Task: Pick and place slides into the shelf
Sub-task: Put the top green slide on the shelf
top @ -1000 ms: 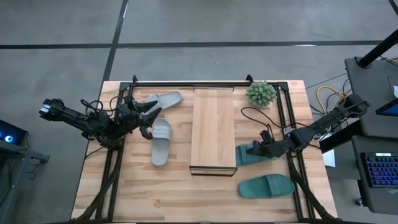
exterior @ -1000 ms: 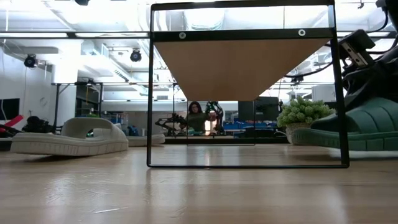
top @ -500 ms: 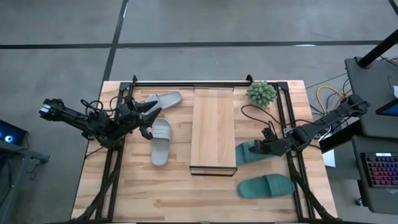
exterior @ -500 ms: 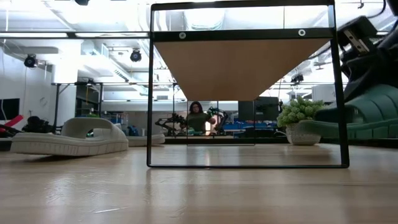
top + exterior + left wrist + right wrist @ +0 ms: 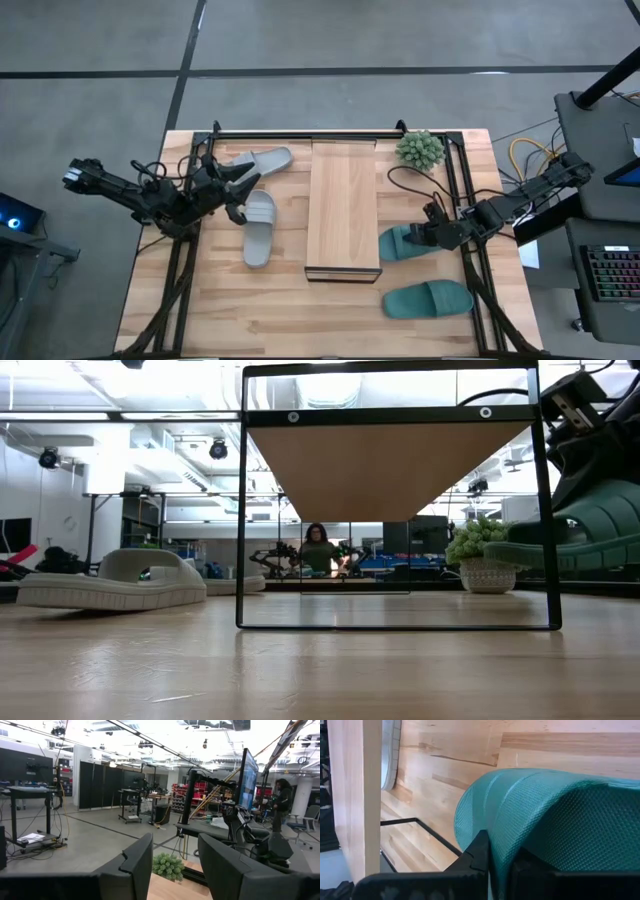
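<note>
Right tool [image 5: 428,238] clamped on teal slide [image 5: 590,530], seemingly off the table only in low view; left tool [image 5: 175,865] part-open.

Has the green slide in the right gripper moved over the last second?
Yes. The green slide has risen off the table, judged against the shelf frame.

Two light grey sandals [image 5: 257,228] [image 5: 262,160], two dark teal-green sandals [image 5: 403,243] [image 5: 428,299], the held one with fine mesh texture. Shelf [image 5: 343,205] light wood, black frame. Worktop [image 5: 230,310] pale wood planks. Plant [image 5: 419,149] green. Arms black. Floor grey.
</note>
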